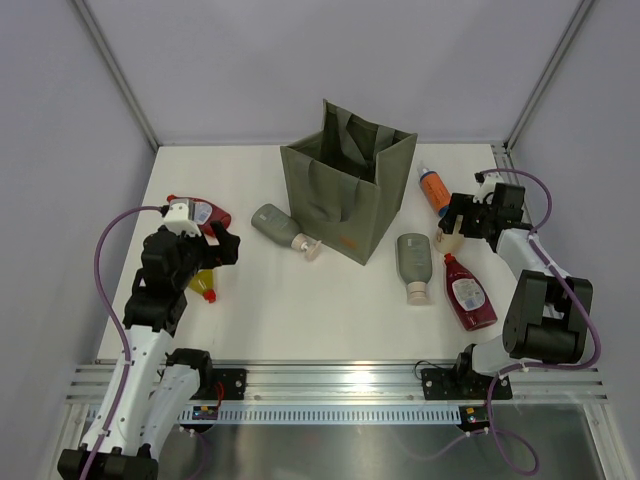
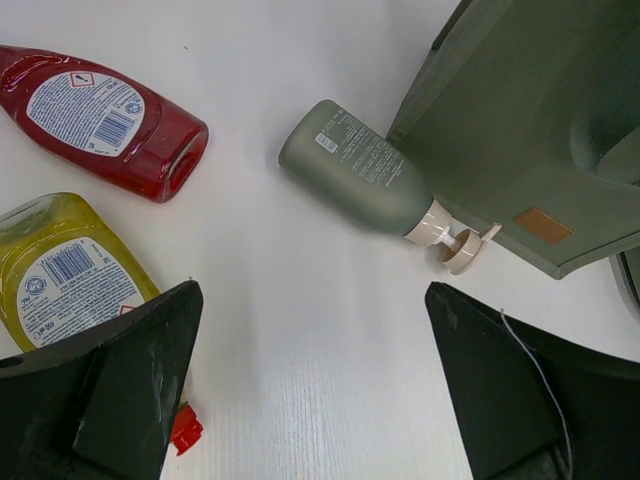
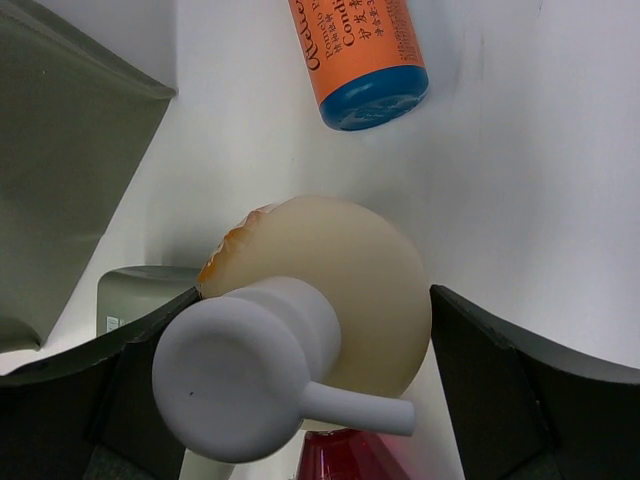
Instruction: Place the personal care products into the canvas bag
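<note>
Right arm reaches up the right side of the top view, wrist bent down, with the right gripper (image 3: 313, 300) straddling the cream bottle (image 3: 350, 265). Its fingers sit apart on either side of the bottle, right up against it. Honestly can't tell if they're squeezing it or just beside it. The cream bottle stands upright on the tabletop (image 1: 330, 300), white pump head pointing up at the wrist camera, over to the right of the canvas bag (image 1: 345, 195).

Left arm is folded up at the left of the frame. The left gripper (image 2: 310, 330) is spread wide, nothing between the fingers, hanging over bare tabletop.

The bag stands open at upper centre, boxy, olive green, with a small orange mark low on one side.

It's crowded around the cream bottle:
- The orange bottle (image 1: 432, 188) with a blue cap lies just above it.
- The grey-green capped bottle (image 1: 413, 262) lies to its lower left.
- The dark red bottle (image 1: 468, 292) lies just below.

The grey-green pump bottle (image 2: 360, 170) lies left of the bag, nozzle just beside the fabric. A red bottle (image 2: 100, 120) and a yellow bottle (image 2: 70, 270) lie by the left gripper, the yellow one partly hidden behind a finger.
</note>
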Robot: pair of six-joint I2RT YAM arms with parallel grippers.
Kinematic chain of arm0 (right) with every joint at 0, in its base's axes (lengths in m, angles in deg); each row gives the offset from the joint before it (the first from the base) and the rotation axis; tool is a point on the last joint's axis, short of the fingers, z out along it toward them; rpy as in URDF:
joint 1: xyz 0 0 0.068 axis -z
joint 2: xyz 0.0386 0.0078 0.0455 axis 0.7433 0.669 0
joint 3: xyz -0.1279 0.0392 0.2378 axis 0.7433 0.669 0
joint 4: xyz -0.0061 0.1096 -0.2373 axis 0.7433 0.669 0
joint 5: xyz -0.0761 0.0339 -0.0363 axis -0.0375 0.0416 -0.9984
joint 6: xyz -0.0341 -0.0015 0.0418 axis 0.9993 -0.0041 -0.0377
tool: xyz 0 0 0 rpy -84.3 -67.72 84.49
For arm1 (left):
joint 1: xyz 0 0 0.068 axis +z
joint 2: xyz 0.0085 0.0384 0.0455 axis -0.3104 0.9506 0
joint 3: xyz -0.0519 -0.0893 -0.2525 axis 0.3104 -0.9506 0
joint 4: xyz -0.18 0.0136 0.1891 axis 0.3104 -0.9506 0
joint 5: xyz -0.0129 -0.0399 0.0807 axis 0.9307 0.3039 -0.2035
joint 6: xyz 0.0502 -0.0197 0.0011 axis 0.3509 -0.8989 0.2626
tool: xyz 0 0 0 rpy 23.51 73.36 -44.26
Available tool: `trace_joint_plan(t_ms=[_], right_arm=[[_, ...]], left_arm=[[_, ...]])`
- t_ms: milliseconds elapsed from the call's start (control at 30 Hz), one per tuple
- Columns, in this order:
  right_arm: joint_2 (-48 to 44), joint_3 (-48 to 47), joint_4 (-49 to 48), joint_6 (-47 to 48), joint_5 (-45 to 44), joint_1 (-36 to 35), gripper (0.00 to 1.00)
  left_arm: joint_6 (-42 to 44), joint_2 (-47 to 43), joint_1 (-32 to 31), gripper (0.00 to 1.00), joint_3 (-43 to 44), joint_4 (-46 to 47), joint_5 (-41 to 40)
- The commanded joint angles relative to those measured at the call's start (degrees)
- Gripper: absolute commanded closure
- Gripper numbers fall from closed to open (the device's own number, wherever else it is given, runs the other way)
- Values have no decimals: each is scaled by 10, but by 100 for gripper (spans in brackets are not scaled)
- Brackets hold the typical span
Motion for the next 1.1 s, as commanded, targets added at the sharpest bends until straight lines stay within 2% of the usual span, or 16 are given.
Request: trace_joint_plan(t_ms=[0,100,133,200,233,333,367,400,633,900,1067], right_arm=[[12,-8,-20,12,5,-3,16],[24,-17,-12,19,9,-3,25],[27,-19,-10,27,13,-3,36],[25,-25,-2,34,15,-3,53],[18,-25,1,45,17,-3,68],[-12,-38,16,59,9,-3,82],[-22,-39,23,70,6,-3,94],[-45,-42,25,74,3,-3,100],[-103,-55,42,91,18,-2,100],[-76,-58,45,86,24,-2,100],[-90,-74,48,81,35,-2,100]], left_arm=[[12,-4,-3,1,2,28,-2],[12,-8,-3,1,1,26,-4],[12,-8,-3,1,1,26,-6],[12,-11,-3,1,1,27,-7],[13,-11,-3,1,1,27,-7],[13,-12,-3,1,1,26,-7],[13,-13,-3,1,1,27,-7],[13,-12,-3,1,1,26,-7],[13,-14,-4,1,1,27,-7],[13,-17,-5,1,0,27,-8],[13,-16,-6,1,-1,27,-9]])
